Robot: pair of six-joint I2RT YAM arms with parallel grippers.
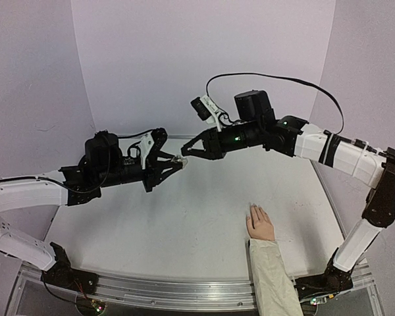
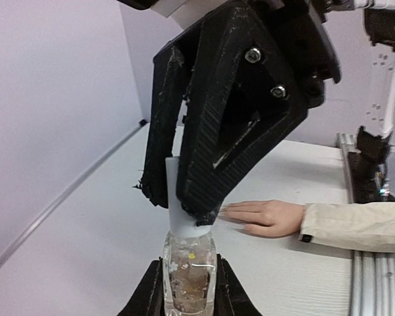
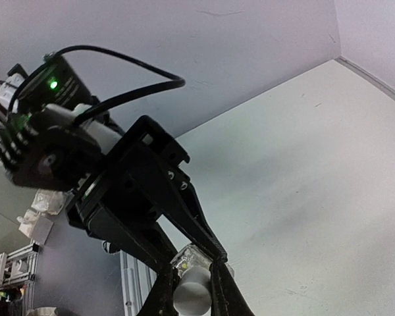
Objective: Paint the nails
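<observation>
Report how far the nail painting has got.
Done: the left gripper holds the bottle in the air, shut on its body. In hand: the right gripper is shut on the white cap, apparently to open it; the cap is still on. Left: all the painting; the nails on the hand show no paint, though they look tiny here.

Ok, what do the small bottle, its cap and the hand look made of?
The bottle looks clear and glossy, glass or hard plastic: flecked contents show through. Its cap is matte white, likely plastic. The hand is pale and smooth; real skin or rubbery dummy, I cannot tell. Its sleeve is creased cream fabric.
</observation>
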